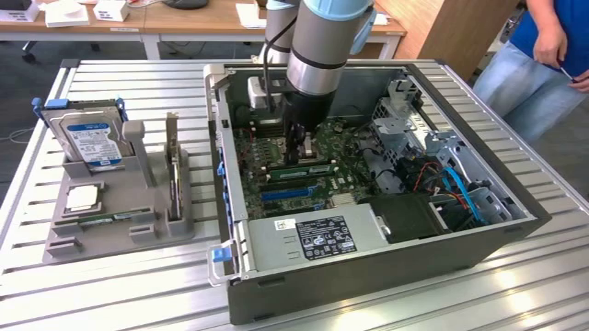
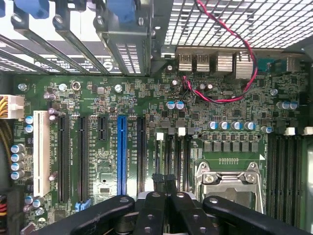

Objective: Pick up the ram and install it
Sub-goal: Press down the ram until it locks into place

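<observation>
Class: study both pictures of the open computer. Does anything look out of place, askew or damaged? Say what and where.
Nothing looks spilled or broken. One oddity: a thin red wire loops loosely across the motherboard near the rear ports, not tied down. The processor socket sits bare, without a cooler.

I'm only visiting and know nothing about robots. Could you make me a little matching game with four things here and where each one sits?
1 pincer
2 hard drive
3 ram stick
4 power supply

A standing upright in the grey holder
B lying low at the grey holder's front
C shut, over the motherboard
D along the computer case's near wall

Pairs: 1-C, 2-A, 3-B, 4-D
</observation>
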Motion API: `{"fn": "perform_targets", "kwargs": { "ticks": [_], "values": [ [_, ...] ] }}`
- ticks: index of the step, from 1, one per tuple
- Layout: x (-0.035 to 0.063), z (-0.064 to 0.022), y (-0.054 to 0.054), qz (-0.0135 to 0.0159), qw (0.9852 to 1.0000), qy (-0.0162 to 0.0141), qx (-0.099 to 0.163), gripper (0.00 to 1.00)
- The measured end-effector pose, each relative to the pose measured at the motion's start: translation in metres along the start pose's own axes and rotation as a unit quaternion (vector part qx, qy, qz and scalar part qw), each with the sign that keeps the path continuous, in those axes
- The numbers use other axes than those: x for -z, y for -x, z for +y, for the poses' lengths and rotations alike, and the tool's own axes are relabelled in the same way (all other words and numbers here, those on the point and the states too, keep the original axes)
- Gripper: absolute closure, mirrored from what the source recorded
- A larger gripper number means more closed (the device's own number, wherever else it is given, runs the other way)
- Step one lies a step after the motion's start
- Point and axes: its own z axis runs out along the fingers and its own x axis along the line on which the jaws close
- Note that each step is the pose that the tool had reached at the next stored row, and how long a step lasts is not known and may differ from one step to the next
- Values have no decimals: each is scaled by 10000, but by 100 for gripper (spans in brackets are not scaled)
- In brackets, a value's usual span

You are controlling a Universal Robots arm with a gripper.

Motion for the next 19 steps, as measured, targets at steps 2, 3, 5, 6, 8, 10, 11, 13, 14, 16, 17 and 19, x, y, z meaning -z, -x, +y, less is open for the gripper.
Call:
{"fn": "perform_targets", "kwargs": {
  "ticks": [2, 3, 5, 6, 8, 10, 11, 13, 14, 16, 17, 19],
  "values": [
    [18, 1, 0, 0, 10000, 0, 0, 90],
    [25, 1, 1, 0, 10000, 0, 0, 90],
    [31, 1, 1, -1, 10000, 0, 0, 90],
    [35, 1, 1, 0, 10000, 0, 0, 90],
    [46, 2, 1, 1, 10000, 0, 0, 90],
    [48, 2, 2, -1, 10000, 0, 0, 90],
    [48, 2, 2, -1, 10000, 0, 0, 90],
    [48, 1, 1, 0, 10000, 0, 0, 90],
    [49, -4, 1, 1, 10000, 1, 1, 90],
    [51, -25, 1, 1, 10000, 1, 0, 90],
    [50, -36, 2, 1, 10000, 0, 0, 90],
    [52, -64, 2, 1, 10000, 0, 1, 90]
  ]
}}
